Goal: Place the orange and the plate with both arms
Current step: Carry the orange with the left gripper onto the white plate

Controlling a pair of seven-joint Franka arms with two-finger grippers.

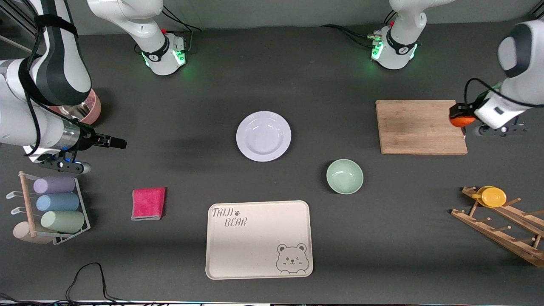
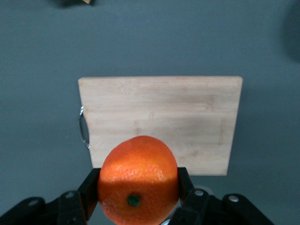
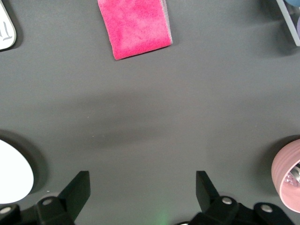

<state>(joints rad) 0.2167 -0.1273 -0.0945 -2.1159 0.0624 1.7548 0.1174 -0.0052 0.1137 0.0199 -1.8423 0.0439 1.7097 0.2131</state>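
Over the cutting board's edge at the left arm's end of the counter (image 1: 297,85), the front view shows the left end effector (image 1: 461,115) pinching the small bright-orange fruit (image 1: 462,120); the round glossy white plate (image 1: 263,136) lies mid-counter, toward the right arm's end from it. The right end effector (image 1: 114,142) hangs over bare counter with its 2 fingers spread, waiting, likely the nearer to the plate.

In the left wrist view, the orange (image 2: 138,180) is clamped above the pale wooden cutting board (image 2: 161,122).

In the right wrist view, the spread fingers (image 3: 77,190) frame bare counter; the plate's rim (image 3: 14,176) shows beside 1 finger.
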